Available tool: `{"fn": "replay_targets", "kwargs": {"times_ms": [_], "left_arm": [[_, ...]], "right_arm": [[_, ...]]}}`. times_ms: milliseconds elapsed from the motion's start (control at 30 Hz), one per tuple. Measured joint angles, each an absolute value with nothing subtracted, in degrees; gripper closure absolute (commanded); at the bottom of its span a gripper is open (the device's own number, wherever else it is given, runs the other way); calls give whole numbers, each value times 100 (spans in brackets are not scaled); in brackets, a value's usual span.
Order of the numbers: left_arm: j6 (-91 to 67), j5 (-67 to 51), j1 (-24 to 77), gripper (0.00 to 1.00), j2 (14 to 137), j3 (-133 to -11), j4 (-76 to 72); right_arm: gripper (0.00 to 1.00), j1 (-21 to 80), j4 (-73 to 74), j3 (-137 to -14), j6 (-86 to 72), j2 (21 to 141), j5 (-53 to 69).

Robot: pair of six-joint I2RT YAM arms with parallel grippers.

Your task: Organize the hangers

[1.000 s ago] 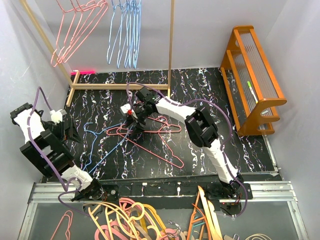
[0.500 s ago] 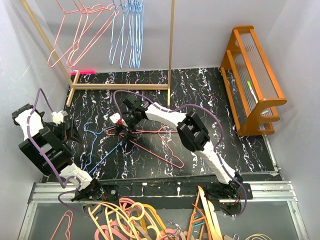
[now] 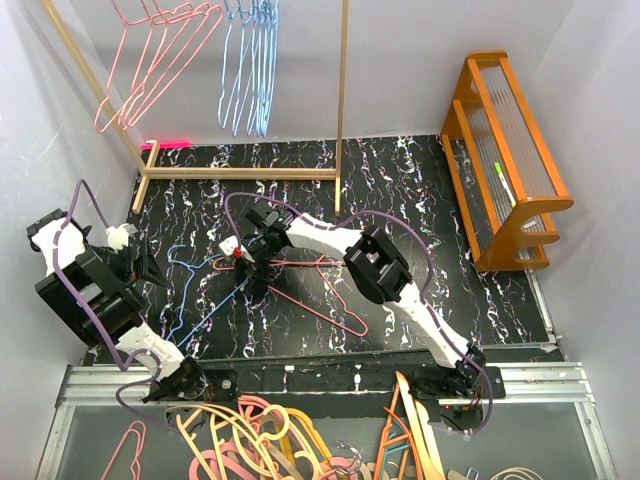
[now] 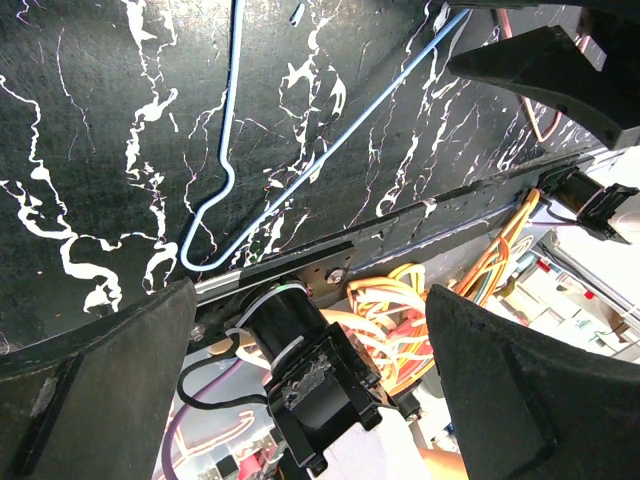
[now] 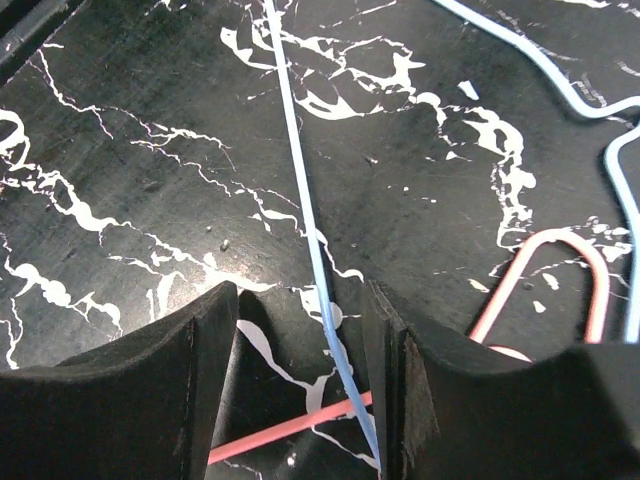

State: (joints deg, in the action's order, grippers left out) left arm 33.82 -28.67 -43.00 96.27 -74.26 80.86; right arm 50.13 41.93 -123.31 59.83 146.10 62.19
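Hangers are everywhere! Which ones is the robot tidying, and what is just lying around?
For the job: hanging pink hangers, hanging blue hangers, loose blue hanger and loose pink hangers on the table.
Just lying about: thick hangers at the near edge, orange wooden rack.

**How we find things laid out on and around the tabletop (image 3: 430, 190)**

At the back left the rack (image 3: 343, 100) stands on the tabletop, with the hung hangers (image 3: 262, 70) dangling from it. The stand (image 3: 505, 150) sits along the tabletop's right edge. In front of the rack, left of centre, we see the loose hangers (image 3: 310, 262) lying overlapped. The right gripper (image 3: 250, 272) sits over them, with one wire running between its fingers. The left gripper (image 3: 150, 262) is at the left edge, apart from them. Nearest us, before the arm bases and off the tabletop, lies a heap of other hangers (image 3: 260, 435).
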Motion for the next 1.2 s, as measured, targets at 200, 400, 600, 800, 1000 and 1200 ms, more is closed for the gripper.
{"fn": "replay_targets", "kwargs": {"times_ms": [200, 400, 600, 800, 1000, 1200], "left_arm": [[3382, -2867, -4300, 3, 9638, -7426, 8086], [3382, -2867, -4300, 3, 9802, -7426, 8088], [3389, -2869, -4300, 3, 9933, -7426, 8086], [3428, -3109, -4300, 3, 10062, -7518, 8112], [3284, -3575, -3983, 3, 10477, -7808, 8075], [3317, -3887, -3201, 3, 10744, -8119, 8165]], "right_arm": [[72, 5092, 4171, -12322, 5999, 14700, 6156], [92, 5137, 4132, -12322, 6025, 14706, 6090], [92, 5133, 3924, -12036, 6211, 14575, 6095], [92, 5013, 3354, -11028, 6093, 13904, 5765], [92, 4698, 3148, -10787, 6156, 13456, 5566], [92, 4466, 3013, -10698, 6206, 13187, 5527]]}}
